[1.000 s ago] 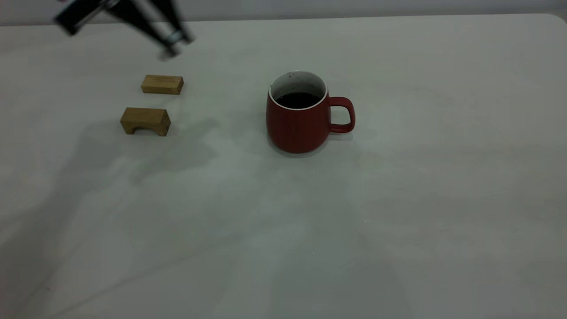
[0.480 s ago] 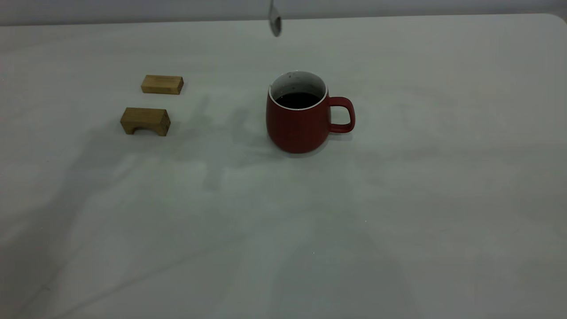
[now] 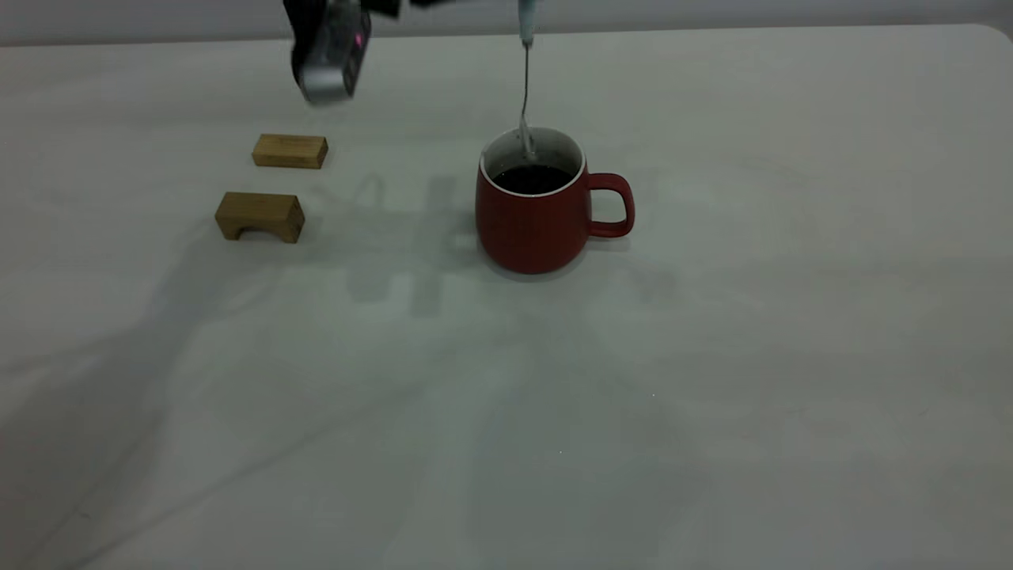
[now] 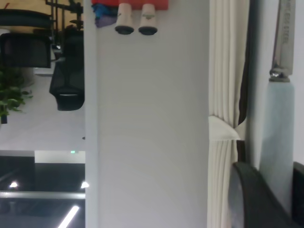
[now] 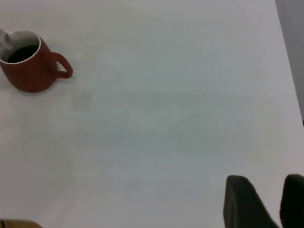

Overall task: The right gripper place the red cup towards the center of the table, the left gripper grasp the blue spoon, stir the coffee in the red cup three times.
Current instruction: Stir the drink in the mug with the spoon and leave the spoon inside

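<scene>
The red cup stands upright on the table near its middle, handle to the right, with dark coffee inside. The blue spoon hangs straight down over it. Its grey bowl is inside the rim by the far wall; whether it touches the coffee I cannot tell. In the left wrist view my left gripper is shut on the spoon's pale blue handle. My right gripper is open and holds nothing, over bare table well away from the cup.
Two tan wooden blocks lie on the table left of the cup. The left arm's silver-grey module hangs above them at the top edge. The table's rounded corner is at the far right.
The spoon has come down from the top edge, and its bowl is now inside the cup's rim. The left arm's module has come into view. The cup has not moved.
</scene>
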Robot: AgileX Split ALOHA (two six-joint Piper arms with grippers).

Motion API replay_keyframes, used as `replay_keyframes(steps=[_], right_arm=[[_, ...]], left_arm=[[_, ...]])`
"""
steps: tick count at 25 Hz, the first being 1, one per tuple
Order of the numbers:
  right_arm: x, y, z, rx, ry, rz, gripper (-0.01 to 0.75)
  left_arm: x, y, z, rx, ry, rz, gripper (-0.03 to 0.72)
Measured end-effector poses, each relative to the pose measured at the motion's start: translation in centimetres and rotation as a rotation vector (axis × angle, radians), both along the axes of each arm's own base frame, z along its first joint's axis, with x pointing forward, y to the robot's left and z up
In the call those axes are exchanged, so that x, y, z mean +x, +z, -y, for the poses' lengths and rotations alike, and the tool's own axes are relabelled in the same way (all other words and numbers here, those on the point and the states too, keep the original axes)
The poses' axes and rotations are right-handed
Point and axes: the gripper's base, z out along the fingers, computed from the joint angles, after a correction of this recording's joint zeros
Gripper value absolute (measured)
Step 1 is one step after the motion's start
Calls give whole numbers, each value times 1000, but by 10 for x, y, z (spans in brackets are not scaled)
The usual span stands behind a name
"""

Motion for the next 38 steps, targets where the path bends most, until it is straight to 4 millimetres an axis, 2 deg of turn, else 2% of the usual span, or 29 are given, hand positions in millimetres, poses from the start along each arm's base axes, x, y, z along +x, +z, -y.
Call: replay_keyframes(steps=[6,12,19,24,28,32,38], right_arm=[[0,0,0,0,0,0,237],[0,0,0,0,0,0,237],[0,0,0,0,0,0,237],[0,0,0,0,0,0,237],[0,0,0,0,0,0,237],[0,0,0,0,0,0,237],[0,0,0,0,0,0,237]], left_arm=[[1,-32,-1,29,20,-40,179],[7,-55,-3,100,62,34,179],[10,-61,-1,48,71,142,179],[6,-67,10,-55,77,97,179],[2,-70,15,-71,75,20,179],[0,-73,14,-8,66,-28,179],[5,-65,11,127,62,76,179]])
